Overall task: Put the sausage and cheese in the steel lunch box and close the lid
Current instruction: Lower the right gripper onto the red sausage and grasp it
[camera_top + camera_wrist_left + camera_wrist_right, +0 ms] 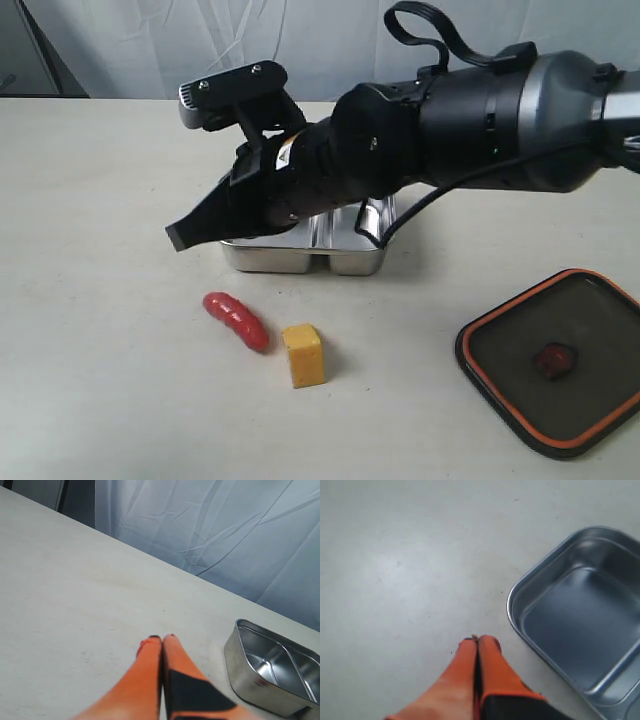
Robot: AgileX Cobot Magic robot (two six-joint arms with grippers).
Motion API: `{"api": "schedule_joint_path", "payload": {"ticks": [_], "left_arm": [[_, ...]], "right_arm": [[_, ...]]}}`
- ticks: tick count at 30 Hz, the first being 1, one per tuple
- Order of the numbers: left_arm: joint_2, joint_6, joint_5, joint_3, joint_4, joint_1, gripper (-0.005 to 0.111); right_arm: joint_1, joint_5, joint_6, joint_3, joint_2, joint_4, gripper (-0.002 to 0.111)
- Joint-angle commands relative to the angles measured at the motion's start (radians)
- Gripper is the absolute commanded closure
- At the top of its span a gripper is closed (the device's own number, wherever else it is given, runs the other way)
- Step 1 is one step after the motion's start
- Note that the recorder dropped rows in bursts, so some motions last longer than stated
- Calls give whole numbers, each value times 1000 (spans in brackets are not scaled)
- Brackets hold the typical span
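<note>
The red sausage (236, 320) and the yellow cheese (304, 355) lie side by side on the table, in front of the steel lunch box (345, 258). The box is open, and the right arm covers most of it. The dark lid (510, 345) rests orange seal up at the front right. My right gripper (180, 238) reaches in from the right, hangs just left of the box and is shut on nothing. Its wrist view shows the orange tips (478, 640) together beside the box rim (512, 615). My left gripper (162, 638) is shut and empty, with the box (270, 670) off to one side.
A pale curtain (300, 40) hangs behind the beige table (90, 330). The right arm's bulky black body (480, 120) spans the upper middle of the exterior view, above the box. The left arm does not show in that view.
</note>
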Motion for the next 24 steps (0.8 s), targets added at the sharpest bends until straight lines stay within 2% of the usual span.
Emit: {"api": "schedule_joint_path", "payload": {"ticks": [1,8,11,14,16,22,24], "left_arm": [[-6,2,-3,4,5,-2,107],[-6,2,-3,4,5,-2,107],[-6,2,-3,4,5,-2,107],[-6,2,-3,4,5,-2,107],[-6,2,-3,4,5,-2,107],[-6,2,-3,4,5,-2,107],[-6,2,-3,4,5,-2,107]], "right_arm": [[0,192,-53,-32,53,-55,109],[0,202,-53,-40,104,-108,106],[0,200,-53,-48,137,-106,84],[0,187,-53,-48,172,-72,46],[0,185,-53,-48,200,-72,37],[0,178,-44,-48,260,-48,53],[0,175,-44,-48,270,-35,54]]}}
